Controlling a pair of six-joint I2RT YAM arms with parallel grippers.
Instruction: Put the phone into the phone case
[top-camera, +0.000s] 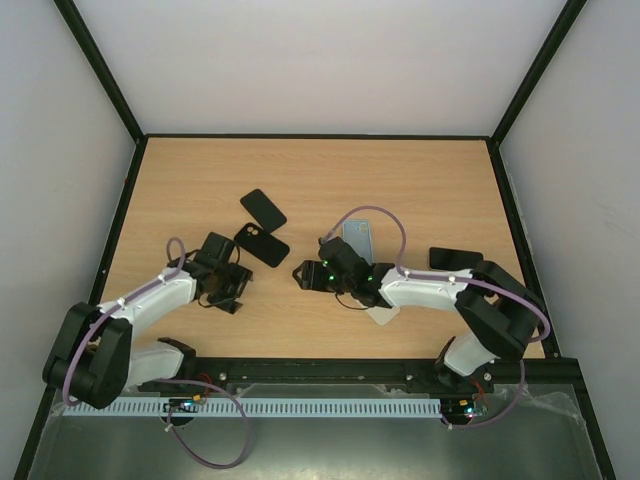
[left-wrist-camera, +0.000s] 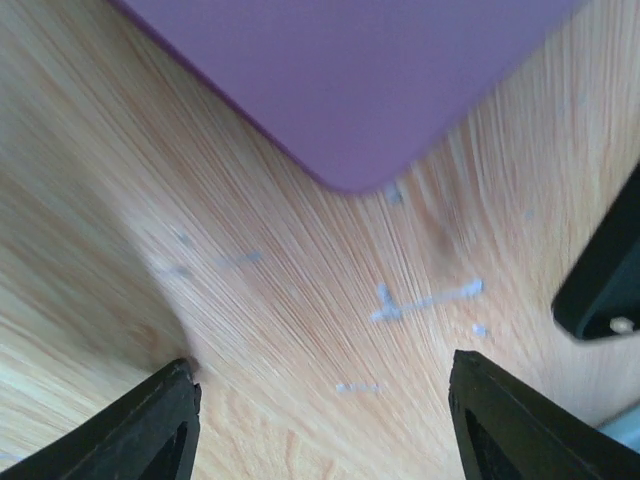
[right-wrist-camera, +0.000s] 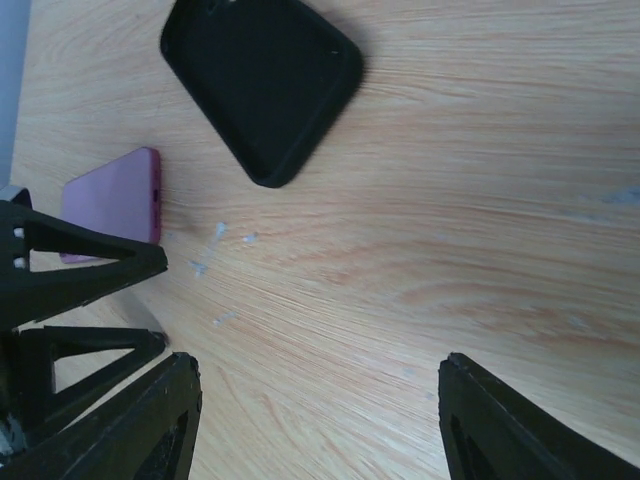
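A purple phone lies flat on the wooden table; its corner fills the top of the left wrist view, and my left gripper hides it in the top view. A black phone case with a raised rim lies open side up just beyond it, also seen from above. My left gripper is open and empty, low over bare wood just short of the phone. My right gripper is open and empty, pointing left toward the case and the left gripper.
A second flat black slab lies behind the case. A clear bluish case lies behind the right wrist. Another black item and a white piece lie by the right arm. Black rails edge the table.
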